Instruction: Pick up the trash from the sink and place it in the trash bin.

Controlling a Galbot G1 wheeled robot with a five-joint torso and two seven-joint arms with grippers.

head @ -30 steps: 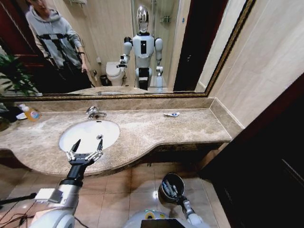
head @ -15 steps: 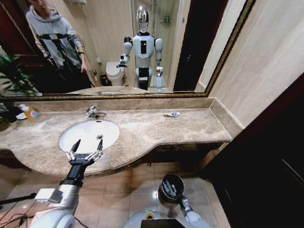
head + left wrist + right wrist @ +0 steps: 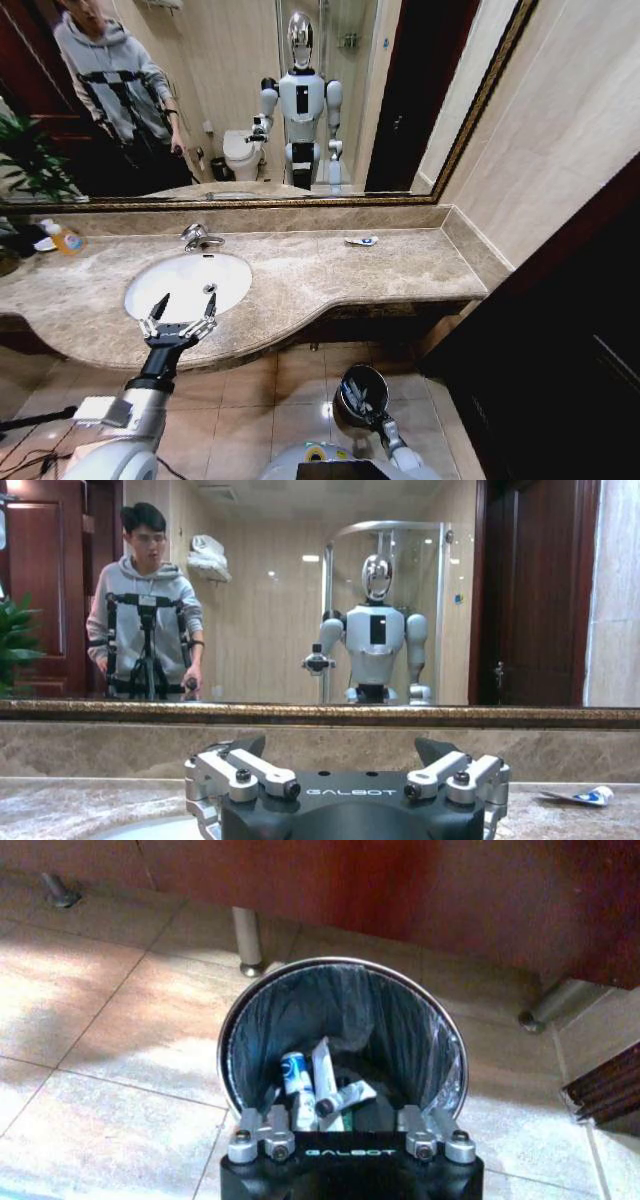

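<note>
The left gripper point(image 3: 183, 309) hangs at the lower left of the head view, over the near rim of the sink point(image 3: 150, 275), its fingers spread wide and holding nothing; in the left wrist view the two finger bases point(image 3: 240, 769) stand well apart. The right gripper point(image 3: 360, 400) sits low in the centre of the head view, right above the trash bin point(image 3: 347, 383) on the tiled floor. In the right wrist view its fingers point(image 3: 262, 1129) are parted and empty, just over the bin's shiny rim. Inside the black liner lie several white tubes point(image 3: 310, 1091), long axes pointing roughly from the gripper toward the bin's far wall. One more white sachet point(image 3: 361, 241) lies flat on the marble counter point(image 3: 400, 265), right of the basin, lengthwise along the mirror point(image 3: 420, 90).
</note>
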